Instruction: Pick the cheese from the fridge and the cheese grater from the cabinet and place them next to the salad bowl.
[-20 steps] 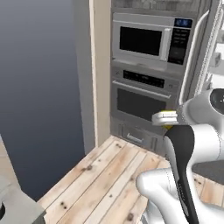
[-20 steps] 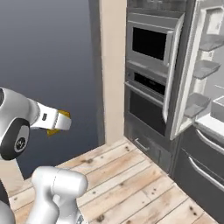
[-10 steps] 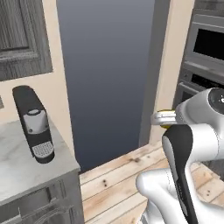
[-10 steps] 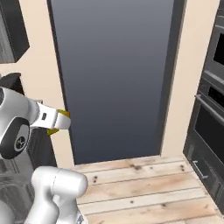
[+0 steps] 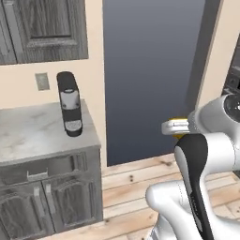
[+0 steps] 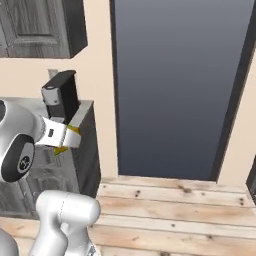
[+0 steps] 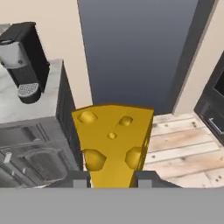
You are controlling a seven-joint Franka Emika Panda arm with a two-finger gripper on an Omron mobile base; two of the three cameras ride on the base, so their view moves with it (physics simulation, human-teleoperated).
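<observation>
the tool (image 7: 112,181) is clamped on the cheese (image 7: 112,142), its two dark tips pressed against the base of the wedge on either side, with only the width of the cheese between them. the cheese is a yellow-orange wedge with holes, held in the air above the plank floor (image 7: 183,148), clear of the table (image 7: 26,111). in the right base view the tool (image 6: 70,142) sticks out from the arm with a bit of yellow cheese (image 6: 62,149) at its tip, just in front of the table's end. in the left base view the tool (image 5: 171,127) shows a yellow edge of cheese (image 5: 178,120) along its top.

on the grey marble table stands a black coffee machine (image 5: 69,103), well apart from the cheese. below are cupboard doors (image 5: 61,204), above a wall cupboard (image 5: 47,28). beyond lies a dark doorway (image 5: 150,75).
</observation>
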